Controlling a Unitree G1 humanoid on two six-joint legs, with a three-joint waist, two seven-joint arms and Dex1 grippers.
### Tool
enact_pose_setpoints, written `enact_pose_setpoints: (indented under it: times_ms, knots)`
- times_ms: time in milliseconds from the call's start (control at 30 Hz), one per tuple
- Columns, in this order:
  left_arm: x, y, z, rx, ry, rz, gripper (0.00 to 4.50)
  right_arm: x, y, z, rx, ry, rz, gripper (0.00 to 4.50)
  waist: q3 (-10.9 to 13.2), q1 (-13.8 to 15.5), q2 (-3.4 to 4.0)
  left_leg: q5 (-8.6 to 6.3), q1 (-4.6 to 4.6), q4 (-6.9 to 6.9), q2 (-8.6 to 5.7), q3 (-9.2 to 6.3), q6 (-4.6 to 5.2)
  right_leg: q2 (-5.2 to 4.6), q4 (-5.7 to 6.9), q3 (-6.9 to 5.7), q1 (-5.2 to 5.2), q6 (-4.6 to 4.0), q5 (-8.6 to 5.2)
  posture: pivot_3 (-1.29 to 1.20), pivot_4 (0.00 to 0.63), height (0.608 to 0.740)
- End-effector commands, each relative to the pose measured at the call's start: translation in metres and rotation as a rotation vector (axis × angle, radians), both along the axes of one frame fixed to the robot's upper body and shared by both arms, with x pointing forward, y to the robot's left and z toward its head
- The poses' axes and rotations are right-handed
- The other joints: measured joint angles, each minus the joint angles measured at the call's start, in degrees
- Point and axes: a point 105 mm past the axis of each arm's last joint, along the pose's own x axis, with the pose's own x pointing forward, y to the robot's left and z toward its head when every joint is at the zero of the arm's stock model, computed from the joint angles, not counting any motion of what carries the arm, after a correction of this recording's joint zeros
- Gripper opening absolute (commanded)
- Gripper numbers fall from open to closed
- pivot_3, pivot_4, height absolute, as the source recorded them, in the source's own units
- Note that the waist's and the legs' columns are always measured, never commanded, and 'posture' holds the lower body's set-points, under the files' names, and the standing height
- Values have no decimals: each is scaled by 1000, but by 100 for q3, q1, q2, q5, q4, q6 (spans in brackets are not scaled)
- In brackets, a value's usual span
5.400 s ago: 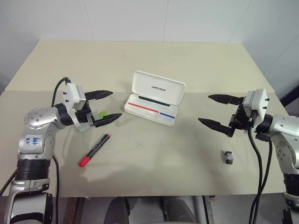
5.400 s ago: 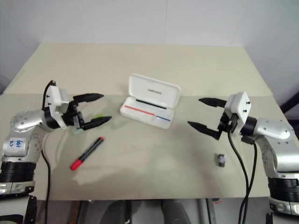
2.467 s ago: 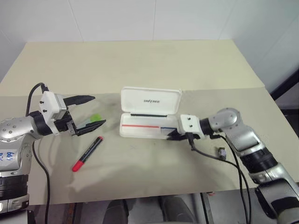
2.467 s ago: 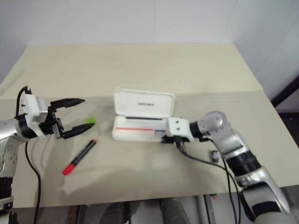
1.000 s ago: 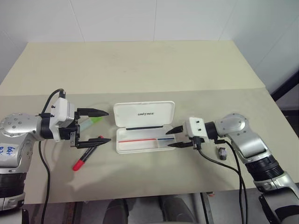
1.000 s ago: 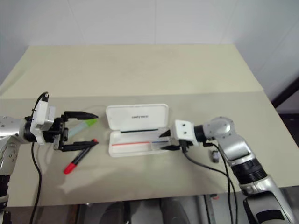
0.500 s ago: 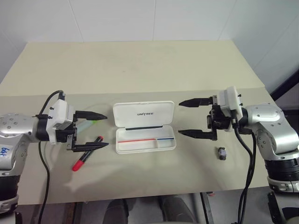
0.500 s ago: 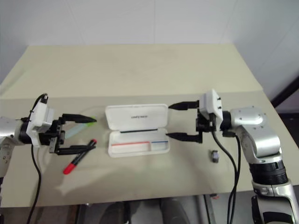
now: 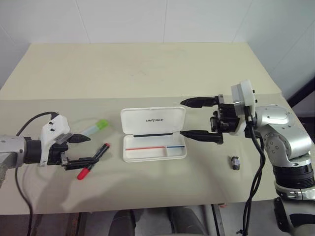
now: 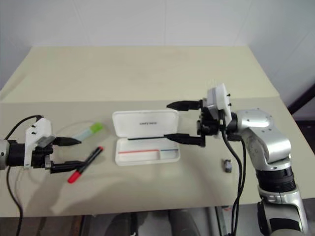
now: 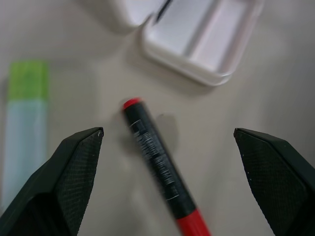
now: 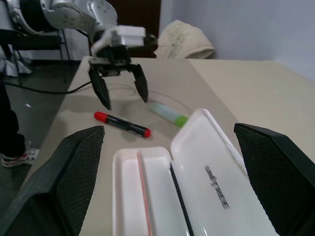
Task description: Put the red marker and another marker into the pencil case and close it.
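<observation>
The white pencil case (image 9: 153,121) lies open at the table's middle, lid flat, its tray (image 9: 155,152) showing a red and blue stripe. The red marker (image 9: 93,161) lies left of it, black barrel slanted. The green-capped marker (image 9: 94,127) lies just behind that. My left gripper (image 9: 91,149) is open and low over the table at the red marker's left; the marker (image 11: 157,167) lies between its fingers (image 11: 74,167). My right gripper (image 9: 183,118) is open, raised by the case's right end, pointing left and holding nothing.
A small dark metal piece (image 9: 236,162) lies on the table right of the case, below my right arm. A black cable hangs from each wrist. The beige table (image 9: 147,69) stretches bare behind the case.
The right gripper let go of the case's right end, opened wide and rose. The left gripper drew left and sank beside the red marker. The case's lid now lies flat.
</observation>
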Motion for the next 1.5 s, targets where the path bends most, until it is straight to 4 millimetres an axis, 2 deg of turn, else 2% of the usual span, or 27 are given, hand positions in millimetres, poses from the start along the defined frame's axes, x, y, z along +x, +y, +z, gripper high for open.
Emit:
enact_pose_setpoints:
  times_ms: [33,100,200,333,600,833,1000,1067,1300,1333,1500]
  knots:
    - [1,-7,1,59,-32,45,4500,-2,3,8,17,-52,24,4471,0,0,0,0,0,-1,0,0,0,0,0,0,0,0,0,0,150,740]
    - [1,-11,-3,51,-28,71,4500,-3,8,6,17,-55,34,4471,0,1,0,-1,0,-4,0,0,-1,0,-2,0,0,0,0,0,150,740]
    - [-1,-29,-12,2,-6,87,4500,-3,7,6,27,-57,39,4471,0,5,0,-1,0,-6,0,-1,-1,0,-2,0,0,-1,-1,0,150,740]
    - [1,-33,-24,45,5,116,4500,-3,10,6,42,-63,34,4471,0,-7,-1,-1,1,-3,0,-4,-2,2,2,-1,0,0,-1,0,150,740]
    - [15,-28,-46,153,-22,197,4500,-4,11,3,83,-83,-7,4471,-1,6,0,-1,2,-2,-4,-5,-2,1,0,0,3,1,0,0,150,740]
    - [10,-13,-74,195,41,241,4500,-3,7,7,95,-101,-37,4471,-3,16,2,1,19,7,-6,-4,-2,-2,3,2,21,2,2,0,150,740]
    - [9,-4,-77,201,39,240,3457,-3,4,8,89,-105,-43,4500,-4,-5,3,3,55,5,-6,-4,1,-2,0,5,57,-17,-6,0,150,740]
    - [9,-2,-77,204,34,242,2781,-3,3,9,87,-109,-47,4500,-4,-17,3,3,103,-6,-5,-4,1,-2,-14,7,103,-101,-51,0,150,740]
    - [11,1,-75,217,19,225,780,-8,-2,5,37,-100,-17,4500,-4,-45,3,11,114,-6,-6,-5,13,4,-41,27,116,-101,-27,0,150,740]
    - [12,2,-74,222,10,217,595,-9,-2,4,29,-96,-10,4500,-4,-49,3,12,114,-6,-6,-5,13,5,-41,28,116,-101,-26,0,150,740]
    - [15,6,-55,209,-22,181,595,-9,-3,0,10,-86,-2,4500,-3,-66,2,12,112,-11,-5,-6,14,9,-44,32,109,-103,-26,0,150,740]
